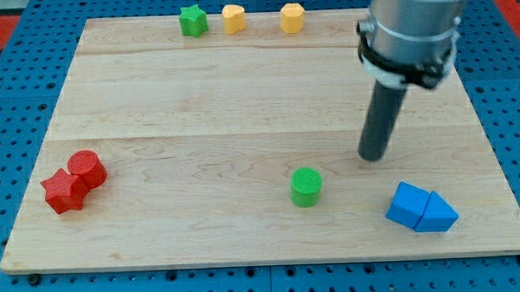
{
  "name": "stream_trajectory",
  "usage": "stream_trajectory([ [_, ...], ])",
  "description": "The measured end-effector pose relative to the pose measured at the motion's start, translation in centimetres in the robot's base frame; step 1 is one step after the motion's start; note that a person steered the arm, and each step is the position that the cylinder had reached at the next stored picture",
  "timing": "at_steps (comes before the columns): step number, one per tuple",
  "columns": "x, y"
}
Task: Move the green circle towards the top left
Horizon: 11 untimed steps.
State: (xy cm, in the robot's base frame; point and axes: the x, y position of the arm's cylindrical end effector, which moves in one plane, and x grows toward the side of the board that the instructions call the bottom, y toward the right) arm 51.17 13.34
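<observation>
The green circle, a short round block, stands on the wooden board right of centre, near the view's bottom. My tip touches the board up and to the right of the green circle, about a block's width apart from it. The dark rod rises from the tip to the grey arm body at the view's top right.
A green star, a yellow heart-like block and a yellow hexagon line the top edge. A red circle and red star touch at lower left. Two blue blocks touch at lower right.
</observation>
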Motion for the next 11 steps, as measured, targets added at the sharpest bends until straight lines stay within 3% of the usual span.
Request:
stream_trajectory([
  [1,3.7,-2.7],
  [2,2.5,-10.3],
  [4,1.3,-18.9],
  [5,-2.6,-25.4],
  [6,-5.7,-25.9],
  [7,-5.8,-24.9],
  [8,-3.2,-25.7],
  [9,-3.7,-31.2],
  [11,-12.1,-34.1],
])
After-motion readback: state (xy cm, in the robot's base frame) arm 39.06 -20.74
